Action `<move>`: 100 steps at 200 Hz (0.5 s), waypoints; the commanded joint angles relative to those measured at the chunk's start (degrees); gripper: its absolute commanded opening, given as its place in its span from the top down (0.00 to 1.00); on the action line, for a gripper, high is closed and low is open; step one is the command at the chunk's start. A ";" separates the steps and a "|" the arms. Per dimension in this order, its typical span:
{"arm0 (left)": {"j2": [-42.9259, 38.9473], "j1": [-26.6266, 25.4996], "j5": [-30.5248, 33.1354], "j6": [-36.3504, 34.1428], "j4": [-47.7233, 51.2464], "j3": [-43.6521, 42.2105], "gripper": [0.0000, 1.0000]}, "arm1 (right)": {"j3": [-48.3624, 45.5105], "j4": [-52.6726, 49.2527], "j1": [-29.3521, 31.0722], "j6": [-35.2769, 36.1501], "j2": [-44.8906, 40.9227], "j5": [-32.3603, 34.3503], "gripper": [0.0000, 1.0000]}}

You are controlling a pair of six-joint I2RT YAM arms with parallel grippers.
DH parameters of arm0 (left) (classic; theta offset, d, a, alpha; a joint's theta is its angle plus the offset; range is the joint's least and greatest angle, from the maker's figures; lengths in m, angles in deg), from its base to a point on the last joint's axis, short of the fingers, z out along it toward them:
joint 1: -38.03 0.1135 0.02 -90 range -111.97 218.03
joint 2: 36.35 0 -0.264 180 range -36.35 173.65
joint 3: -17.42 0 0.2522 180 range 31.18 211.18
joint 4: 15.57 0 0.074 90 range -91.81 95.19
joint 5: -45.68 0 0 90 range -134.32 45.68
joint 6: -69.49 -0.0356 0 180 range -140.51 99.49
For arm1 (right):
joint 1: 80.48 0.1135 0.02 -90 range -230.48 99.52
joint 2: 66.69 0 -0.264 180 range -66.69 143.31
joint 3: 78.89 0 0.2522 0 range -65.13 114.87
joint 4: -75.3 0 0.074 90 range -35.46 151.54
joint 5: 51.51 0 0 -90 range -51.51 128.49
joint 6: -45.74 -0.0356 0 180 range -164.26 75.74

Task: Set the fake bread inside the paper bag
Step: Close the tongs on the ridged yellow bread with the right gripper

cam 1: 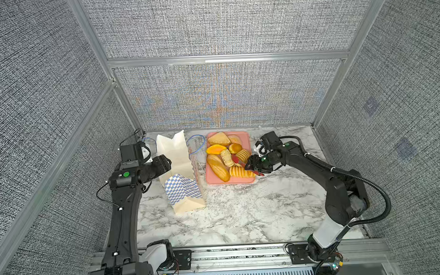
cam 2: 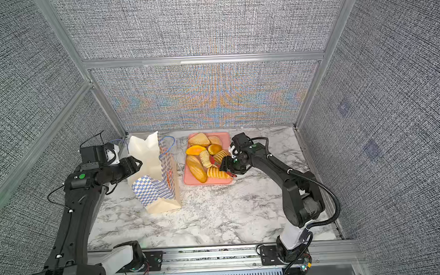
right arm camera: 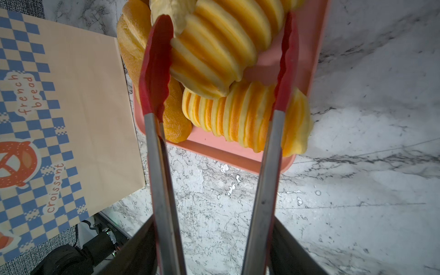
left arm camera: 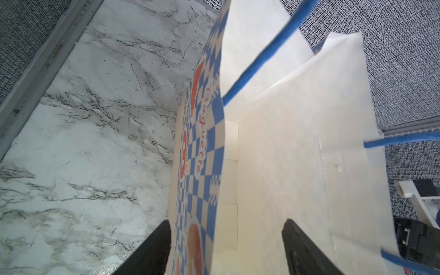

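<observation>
The fake bread lies on a pink tray: a long loaf, a triangular piece, a round bun and two ridged rolls. My right gripper is closing on the steel arms of red tongs. The tongs' spread tips flank the upper ridged roll. The paper bag stands open left of the tray. My left gripper is open at its mouth, with one finger outside the checkered wall and one inside.
Blue cord handles cross the bag's mouth. Grey fabric walls with aluminium posts enclose the marble tabletop on three sides. The front of the marble, between the arm bases, holds nothing but the two arms.
</observation>
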 commanded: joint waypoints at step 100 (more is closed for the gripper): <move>0.14 -0.02 0.58 -0.49 -0.57 0.64 0.25 | -4.62 2.43 0.09 -1.91 -6.26 -0.04 0.51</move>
